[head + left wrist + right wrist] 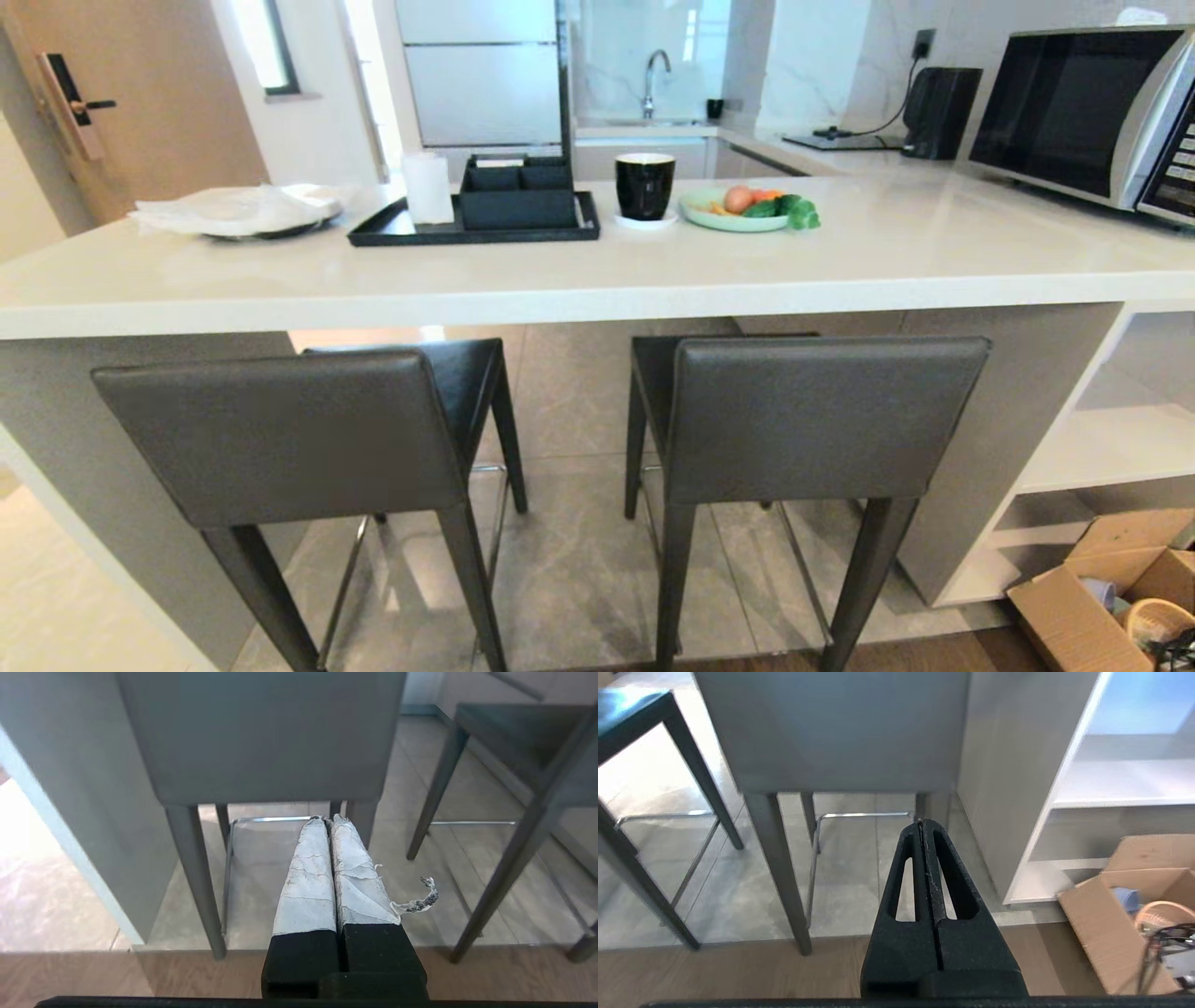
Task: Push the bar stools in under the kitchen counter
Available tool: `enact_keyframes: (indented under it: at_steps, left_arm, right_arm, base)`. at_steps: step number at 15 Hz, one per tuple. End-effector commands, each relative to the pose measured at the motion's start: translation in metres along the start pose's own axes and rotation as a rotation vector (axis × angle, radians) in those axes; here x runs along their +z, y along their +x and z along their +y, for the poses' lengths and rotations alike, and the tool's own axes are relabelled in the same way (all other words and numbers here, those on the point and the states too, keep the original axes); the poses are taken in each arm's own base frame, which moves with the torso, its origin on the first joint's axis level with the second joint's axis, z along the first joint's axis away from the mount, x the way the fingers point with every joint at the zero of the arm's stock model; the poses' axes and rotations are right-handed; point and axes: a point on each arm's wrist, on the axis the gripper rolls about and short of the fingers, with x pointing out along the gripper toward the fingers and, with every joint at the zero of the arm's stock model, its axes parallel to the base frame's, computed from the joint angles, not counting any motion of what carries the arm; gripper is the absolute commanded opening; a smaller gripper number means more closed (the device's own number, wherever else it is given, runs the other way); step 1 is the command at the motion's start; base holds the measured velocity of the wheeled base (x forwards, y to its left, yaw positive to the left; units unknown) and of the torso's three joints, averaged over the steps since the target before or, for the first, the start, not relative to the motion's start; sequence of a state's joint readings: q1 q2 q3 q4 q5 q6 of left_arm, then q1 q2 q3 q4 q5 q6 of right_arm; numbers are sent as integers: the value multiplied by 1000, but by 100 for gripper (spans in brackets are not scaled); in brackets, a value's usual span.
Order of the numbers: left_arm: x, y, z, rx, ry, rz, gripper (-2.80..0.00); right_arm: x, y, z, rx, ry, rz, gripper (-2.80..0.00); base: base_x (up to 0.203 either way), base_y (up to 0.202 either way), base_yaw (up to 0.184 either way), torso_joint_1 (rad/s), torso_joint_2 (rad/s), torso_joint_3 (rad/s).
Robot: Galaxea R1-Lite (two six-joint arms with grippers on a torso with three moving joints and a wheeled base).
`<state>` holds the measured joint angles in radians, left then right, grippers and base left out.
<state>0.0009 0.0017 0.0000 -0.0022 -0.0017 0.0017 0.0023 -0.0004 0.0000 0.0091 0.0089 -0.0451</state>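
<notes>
Neither arm shows in the head view at all. The left bar stool loses its leg ends below the frame's bottom edge, and the right bar stool does too. Both seats run under the kitchen counter, their far edges showing just below its slab. At the right edge the microwave is cut off, keypad too small to read. The cardboard box is clipped at the corner, its contents hard to make out. The wrist views crop both backrests at the top.
</notes>
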Motion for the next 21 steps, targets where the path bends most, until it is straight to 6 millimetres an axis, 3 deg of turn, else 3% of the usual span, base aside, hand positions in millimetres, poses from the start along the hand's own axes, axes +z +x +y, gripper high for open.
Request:
enact_keyframes:
  at_steps: [1, 7, 21]
  left_arm:
    - [0, 0, 0, 1, 0, 2, -280]
    - [0, 0, 0, 1, 0, 4, -280]
    - [0, 0, 0, 1, 0, 2, -280]
  right_arm:
    - [0, 0, 0, 1, 1, 2, -280]
    - [0, 0, 0, 0, 2, 2, -280]
    - [0, 0, 0, -7, 34, 0, -280]
  base:
    - [0, 0, 0, 183, -471, -285]
    - [0, 0, 0, 158, -391, -232]
    - [0, 0, 0, 6, -12, -8]
